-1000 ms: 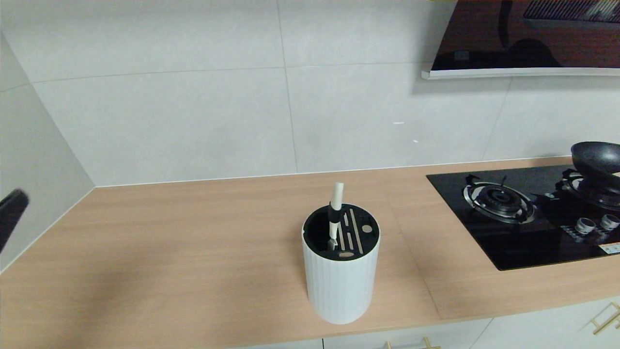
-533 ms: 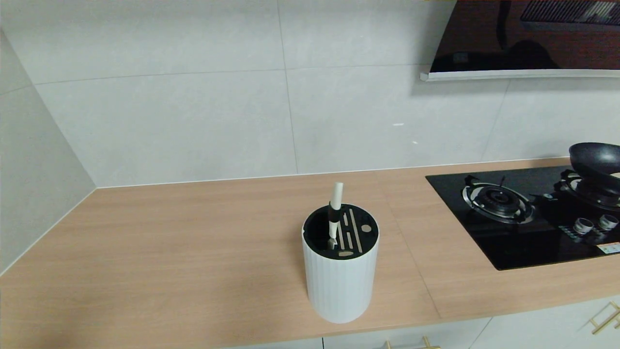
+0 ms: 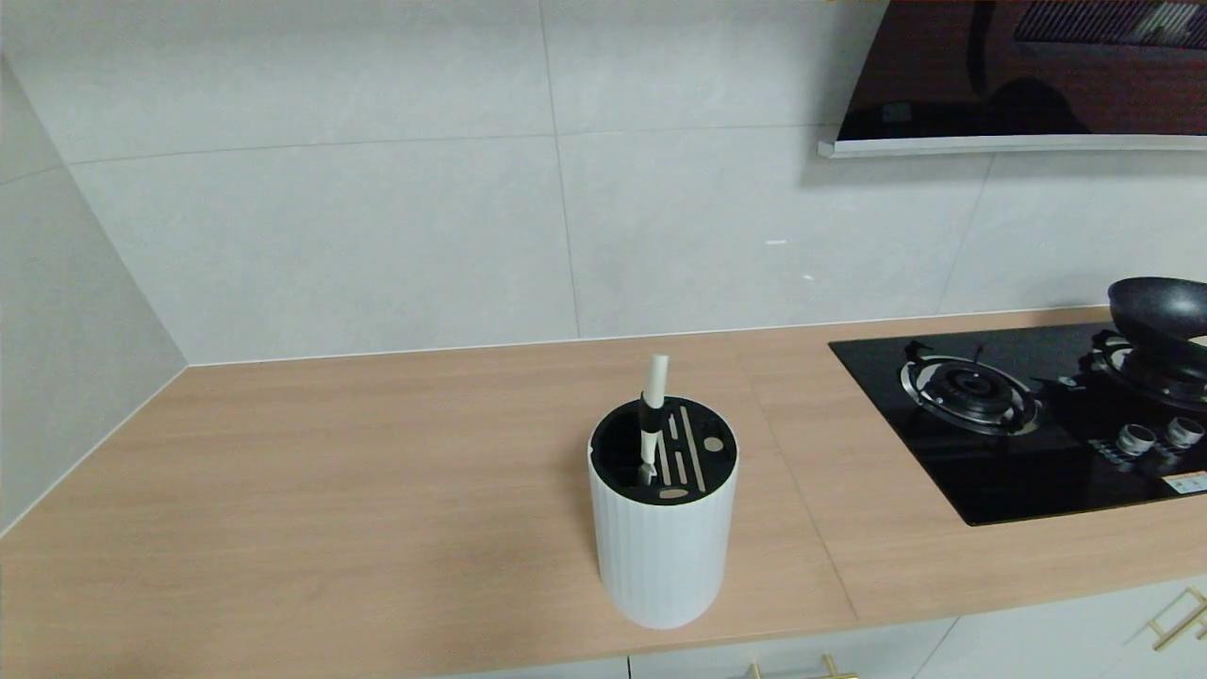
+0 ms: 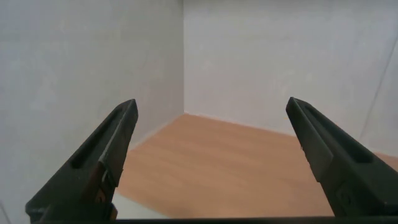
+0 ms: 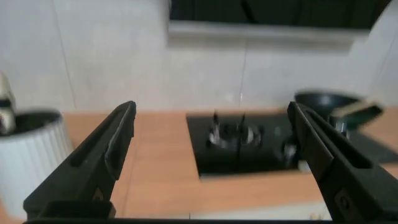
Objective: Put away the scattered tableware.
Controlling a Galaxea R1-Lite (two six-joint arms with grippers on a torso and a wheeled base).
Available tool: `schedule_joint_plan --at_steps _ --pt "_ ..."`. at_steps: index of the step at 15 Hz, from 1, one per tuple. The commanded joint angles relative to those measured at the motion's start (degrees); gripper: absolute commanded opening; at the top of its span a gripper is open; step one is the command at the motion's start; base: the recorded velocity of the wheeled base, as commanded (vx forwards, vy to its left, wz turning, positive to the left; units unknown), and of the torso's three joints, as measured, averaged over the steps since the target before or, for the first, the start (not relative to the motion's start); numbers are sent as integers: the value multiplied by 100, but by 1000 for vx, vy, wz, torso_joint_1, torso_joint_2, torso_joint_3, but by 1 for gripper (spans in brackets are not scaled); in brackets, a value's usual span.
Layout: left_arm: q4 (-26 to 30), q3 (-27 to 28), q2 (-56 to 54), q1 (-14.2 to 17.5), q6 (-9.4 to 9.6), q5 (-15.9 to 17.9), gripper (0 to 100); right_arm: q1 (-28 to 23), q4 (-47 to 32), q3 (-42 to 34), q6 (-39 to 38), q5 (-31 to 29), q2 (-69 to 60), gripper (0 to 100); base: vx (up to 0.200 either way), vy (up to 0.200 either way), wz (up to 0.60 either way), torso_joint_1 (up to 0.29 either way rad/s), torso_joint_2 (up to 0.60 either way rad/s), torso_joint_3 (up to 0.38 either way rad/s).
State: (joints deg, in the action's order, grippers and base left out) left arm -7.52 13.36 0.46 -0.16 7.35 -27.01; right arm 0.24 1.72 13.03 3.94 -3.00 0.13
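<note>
Left gripper [image 4: 211,102]: jaws wide apart, empty, facing the wall corner above the surface [image 4: 236,162]. Right gripper [image 5: 211,107]: likewise spread, holding nothing. The utensil [image 3: 653,387] stood upright in the white ribbed holder [image 3: 663,538], ahead of the right gripper and well apart from it. Judged light, stiff and smooth-handled, probably slippery; best taken on the pale handle above the dark collar. Holder tall; could tip if nudged. Hob [image 3: 1018,443] and dark pan [image 3: 1160,306] lay beyond the right gripper, not obstructing.
</note>
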Motion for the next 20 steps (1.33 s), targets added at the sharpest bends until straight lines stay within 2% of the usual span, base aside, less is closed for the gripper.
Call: schedule_joint_plan --at_steps 1,3,4,5,6,7,9,10,13,14,15,16,20 --pt "-83 -861 -46 7 -50 451 100 2 443 -873 2 10 -13 100 0 0 0 0 0 0" --pt "-162 -1301 -46 7 -111 838 100 2 892 -1303 2 54 -13 100 0 0 0 0 0 0" --pt "-83 -1336 -46 7 -155 979 100 2 760 -1303 2 133 -13 100 0 0 0 0 0 0" --pt "93 -1336 -46 7 -322 1190 100 2 602 -1303 -7 247 -13 100 0 0 0 0 0 0" --pt "190 -1336 -46 7 -348 1269 100 2 496 -1303 -7 282 -13 100 0 0 0 0 0 0" --pt "541 -1336 -46 7 -384 1532 100 2 65 -1303 -7 344 -13 100 0 0 0 0 0 0" --pt "550 -1336 -46 7 -577 2095 100 2 -198 -1303 -77 476 -13 100 0 0 0 0 0 0" --pt "735 -1336 -46 7 -656 2640 100 2 -207 -1294 -86 502 -13 100 0 0 0 0 0 0" --pt "770 -1336 -46 -2 -208 2956 100 2 -198 -1294 -165 511 -13 100 0 0 0 0 0 0" --pt "770 -1336 -46 -2 -252 2956 100 -7 -198 -1294 -209 511 -13 100 0 0 0 0 0 0" --pt "770 -1336 -46 -2 -498 2948 100 -7 -198 -1294 -209 511 -13 100 0 0 0 0 0 0" --pt "761 -1336 -46 7 -656 2948 100 -7 -198 -1294 -209 511 -13 100 0 0 0 0 0 0" --pt "761 -1336 -46 -2 -647 2948 100 2 -198 -1303 -218 511 -13 100 0 0 0 0 0 0"
